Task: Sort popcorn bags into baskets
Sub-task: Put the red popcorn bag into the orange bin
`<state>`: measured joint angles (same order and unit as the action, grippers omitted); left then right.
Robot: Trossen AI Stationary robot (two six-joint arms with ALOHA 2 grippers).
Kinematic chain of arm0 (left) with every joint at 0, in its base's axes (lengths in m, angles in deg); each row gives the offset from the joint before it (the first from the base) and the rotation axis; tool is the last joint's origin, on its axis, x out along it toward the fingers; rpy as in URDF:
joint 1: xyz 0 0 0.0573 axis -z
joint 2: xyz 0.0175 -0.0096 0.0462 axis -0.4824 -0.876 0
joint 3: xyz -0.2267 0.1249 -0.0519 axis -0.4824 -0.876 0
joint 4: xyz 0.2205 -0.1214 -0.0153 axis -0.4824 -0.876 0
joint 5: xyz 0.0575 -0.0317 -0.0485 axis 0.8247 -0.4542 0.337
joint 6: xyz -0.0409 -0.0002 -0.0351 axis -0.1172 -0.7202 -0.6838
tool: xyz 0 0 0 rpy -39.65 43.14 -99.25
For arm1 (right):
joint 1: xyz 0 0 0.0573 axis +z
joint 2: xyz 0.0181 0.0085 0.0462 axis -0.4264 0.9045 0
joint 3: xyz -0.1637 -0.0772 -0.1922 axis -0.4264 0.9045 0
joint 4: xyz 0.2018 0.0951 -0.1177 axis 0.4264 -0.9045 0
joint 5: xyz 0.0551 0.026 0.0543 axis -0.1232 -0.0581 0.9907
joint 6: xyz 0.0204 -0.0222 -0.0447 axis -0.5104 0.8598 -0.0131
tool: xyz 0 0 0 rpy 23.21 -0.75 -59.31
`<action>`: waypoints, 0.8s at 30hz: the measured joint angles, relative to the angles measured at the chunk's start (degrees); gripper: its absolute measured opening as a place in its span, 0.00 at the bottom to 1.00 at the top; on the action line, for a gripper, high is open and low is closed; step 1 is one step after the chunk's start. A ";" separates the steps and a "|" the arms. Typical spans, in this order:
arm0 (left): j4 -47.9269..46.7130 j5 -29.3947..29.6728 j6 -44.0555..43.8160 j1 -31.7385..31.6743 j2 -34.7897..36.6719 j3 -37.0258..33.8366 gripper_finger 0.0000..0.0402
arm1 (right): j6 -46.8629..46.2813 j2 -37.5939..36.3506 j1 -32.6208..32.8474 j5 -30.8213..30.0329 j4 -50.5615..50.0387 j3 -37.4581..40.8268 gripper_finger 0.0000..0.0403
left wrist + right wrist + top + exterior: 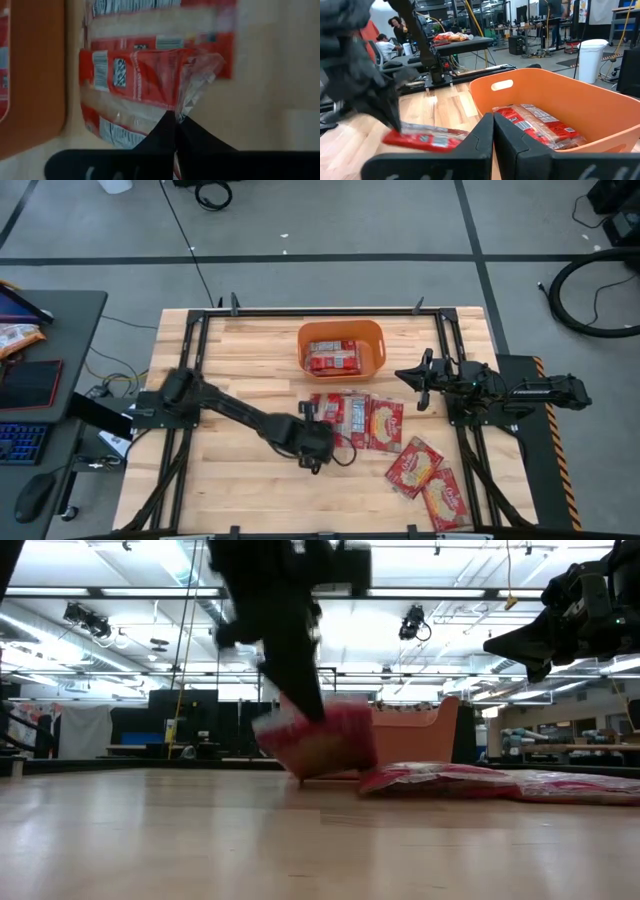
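Observation:
My left gripper point(316, 448) is at the table's middle, shut on a red popcorn bag point(140, 75) with white label panels. The low view shows that bag point(322, 745) tilted below the fingers. More red bags point(385, 425) lie flat in a loose group to the right, two of them point(428, 480) nearer the near edge. The orange basket point(340, 347) stands toward the far edge with red bags point(540, 125) lying inside. My right gripper point(414, 377) hovers shut, right of the basket, and touches nothing. My left gripper pinches the bag's clear crimped end seam point(189, 102) between its two shut fingertips point(165, 130). It comes from above, slanting from the table's left. The bag point(425, 137) hangs tilted below the fingers, its lower corner point(300, 778) close to the wood; whether it touches, I cannot tell.
Bare wood lies left of and in front of my left gripper. Black frame rails point(185, 370) run along the table's left and right sides. The bags on the table point(480, 782) lie between the held bag and the right arm's base.

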<state>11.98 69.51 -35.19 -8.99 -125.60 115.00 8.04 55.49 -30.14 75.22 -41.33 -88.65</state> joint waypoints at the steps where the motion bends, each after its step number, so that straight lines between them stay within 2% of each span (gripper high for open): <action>1: -0.03 -2.27 -0.51 -0.40 1.80 0.00 0.01 | 0.00 0.00 -0.01 -0.02 0.01 0.00 0.04; 4: -0.27 -6.50 -2.04 -1.69 7.36 0.00 0.01 | 0.00 0.00 -0.01 0.07 0.00 0.01 0.04; 12: 6.68 -9.59 0.01 -8.06 19.63 0.07 0.01 | 0.00 0.00 -0.01 0.13 0.48 -0.01 0.04; 16: 11.28 -10.78 4.28 -12.59 21.65 0.09 0.01 | -2.66 0.05 0.01 0.37 2.48 0.01 0.04; 20: 15.89 -16.86 6.95 -18.36 21.03 0.07 0.01 | -3.16 0.12 0.01 0.35 5.45 0.01 0.04; 24: 19.58 -19.99 8.40 -23.65 19.08 0.00 0.01 | -3.13 0.17 -0.01 0.35 8.74 0.01 0.04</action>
<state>31.56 49.52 -26.79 -32.64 -106.53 115.00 4.91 55.66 -30.15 75.57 -32.59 -88.64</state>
